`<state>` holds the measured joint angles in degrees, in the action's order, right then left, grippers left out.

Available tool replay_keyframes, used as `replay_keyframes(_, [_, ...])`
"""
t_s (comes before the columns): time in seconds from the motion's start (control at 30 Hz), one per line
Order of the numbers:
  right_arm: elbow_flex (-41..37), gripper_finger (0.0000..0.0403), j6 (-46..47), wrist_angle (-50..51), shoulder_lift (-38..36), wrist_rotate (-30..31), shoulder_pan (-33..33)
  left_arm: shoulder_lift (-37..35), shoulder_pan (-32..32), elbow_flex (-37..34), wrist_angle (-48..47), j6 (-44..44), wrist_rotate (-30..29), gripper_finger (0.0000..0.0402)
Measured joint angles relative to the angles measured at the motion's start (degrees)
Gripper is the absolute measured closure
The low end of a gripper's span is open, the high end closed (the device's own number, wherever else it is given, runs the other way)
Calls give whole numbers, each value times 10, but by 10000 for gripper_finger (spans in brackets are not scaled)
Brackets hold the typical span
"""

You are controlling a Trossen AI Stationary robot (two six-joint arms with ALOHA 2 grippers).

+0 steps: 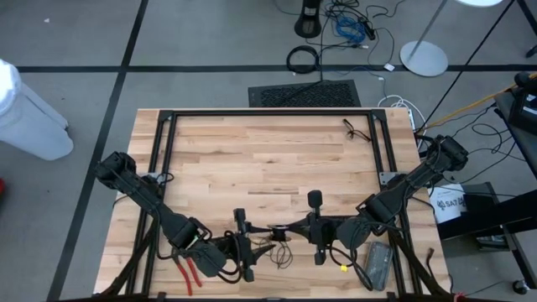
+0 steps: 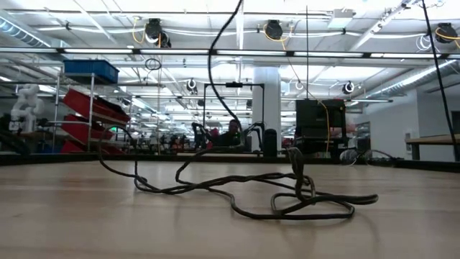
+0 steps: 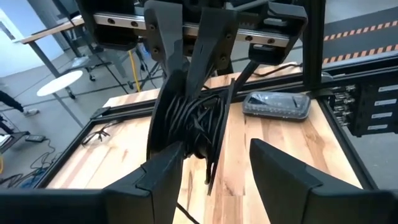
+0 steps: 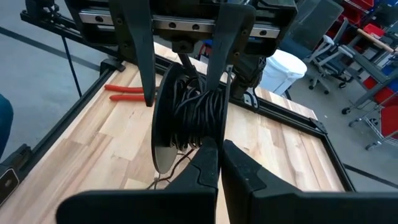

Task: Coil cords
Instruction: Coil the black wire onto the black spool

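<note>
From above, both grippers meet at the table's near edge over the cord (image 1: 281,239). Low down, loose loops trail. The left gripper (image 3: 214,165) spreads around the coiled bundle; the right gripper (image 4: 219,158) is pinched shut beside it. Slack could snag and unwind.

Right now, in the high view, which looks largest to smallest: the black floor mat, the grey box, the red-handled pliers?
1. The black floor mat, clearly largest.
2. The grey box.
3. The red-handled pliers.
</note>
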<state>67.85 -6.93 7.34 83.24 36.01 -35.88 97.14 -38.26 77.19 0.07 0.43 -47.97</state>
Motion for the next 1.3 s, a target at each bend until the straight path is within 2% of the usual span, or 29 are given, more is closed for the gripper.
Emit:
replay_keyframes(0.17, [0, 403, -3, -3, 0, -7, 6, 0, -4, 0, 10, 0, -3, 237])
replay_keyframes(0.27, [0, 403, -8, -3, 0, -33, 13, 0, -5, 0, 10, -2, -5, 263])
replay_keyframes(0.37, [0, 403, -10, -3, 0, -44, 22, 0, -5, 0, 9, -19, -27, 291])
replay_keyframes(0.63, [0, 403, -13, -4, 0, -44, 30, 0, -6, 0, 9, -29, -42, 388])
replay_keyframes(0.83, [0, 386, -4, 4, -7, -44, 29, 1, -9, 0, 10, -28, -45, 391])
replay_keyframes(1.03, [36, 347, 84, 144, -46, 10, 2, 0, -18, 0, 13, -16, -58, 398])
replay_keyframes(1.17, [37, 325, 155, 202, -60, 42, -28, -6, -26, 0, 17, -12, -83, 399])
replay_keyframes(1.3, [-6, 313, 194, 157, -49, 91, -56, -21, -36, 0, 17, -11, -115, 400])
